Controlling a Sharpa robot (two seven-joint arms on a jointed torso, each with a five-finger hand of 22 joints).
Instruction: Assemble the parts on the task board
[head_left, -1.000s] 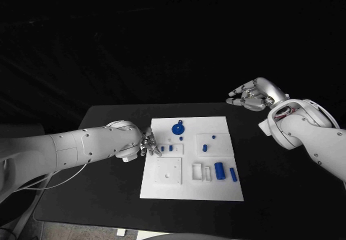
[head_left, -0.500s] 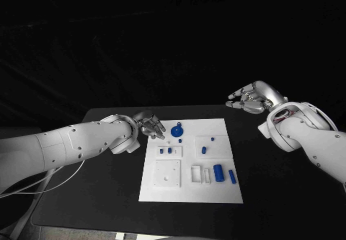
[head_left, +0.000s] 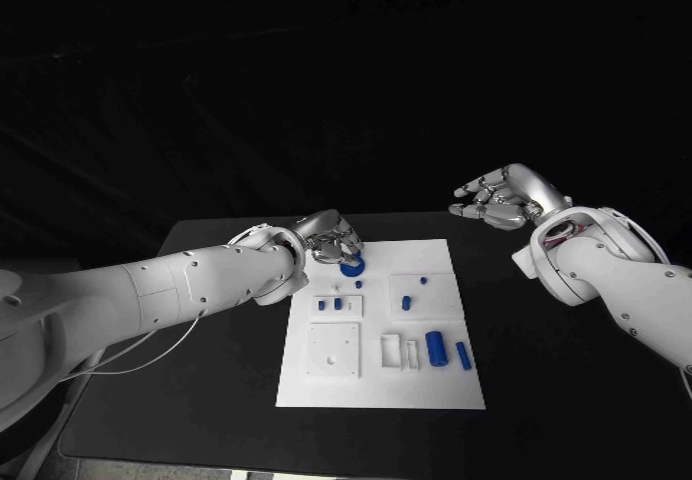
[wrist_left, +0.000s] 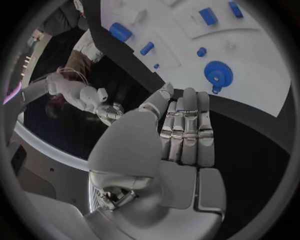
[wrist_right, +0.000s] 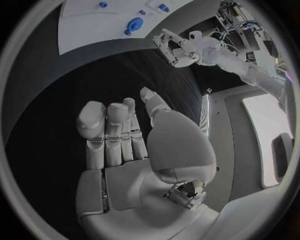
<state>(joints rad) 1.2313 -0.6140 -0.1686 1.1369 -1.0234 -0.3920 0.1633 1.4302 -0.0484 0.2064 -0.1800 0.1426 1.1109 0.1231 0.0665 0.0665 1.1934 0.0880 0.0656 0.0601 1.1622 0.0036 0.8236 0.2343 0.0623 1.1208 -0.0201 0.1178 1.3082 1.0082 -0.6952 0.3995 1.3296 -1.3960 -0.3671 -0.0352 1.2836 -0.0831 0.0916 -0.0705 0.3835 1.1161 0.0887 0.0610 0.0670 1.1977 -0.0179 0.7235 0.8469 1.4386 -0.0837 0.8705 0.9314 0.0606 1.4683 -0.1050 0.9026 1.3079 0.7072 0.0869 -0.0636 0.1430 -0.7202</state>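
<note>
Half the blue gear (head_left: 352, 267) behind the left hand (head_left: 329, 238).

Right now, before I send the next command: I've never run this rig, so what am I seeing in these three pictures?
A two-armed robot at a black table. The square picture looks down from its head. The two round ones come from cameras at each wrist, behind that arm's own hand.

The left hand hangs over the far edge of the white task board, near the round blue gear; the left wrist view shows it holding nothing. The right hand is raised off to the side, also holding nothing. Smaller blue parts lie or stand on the board.
</note>
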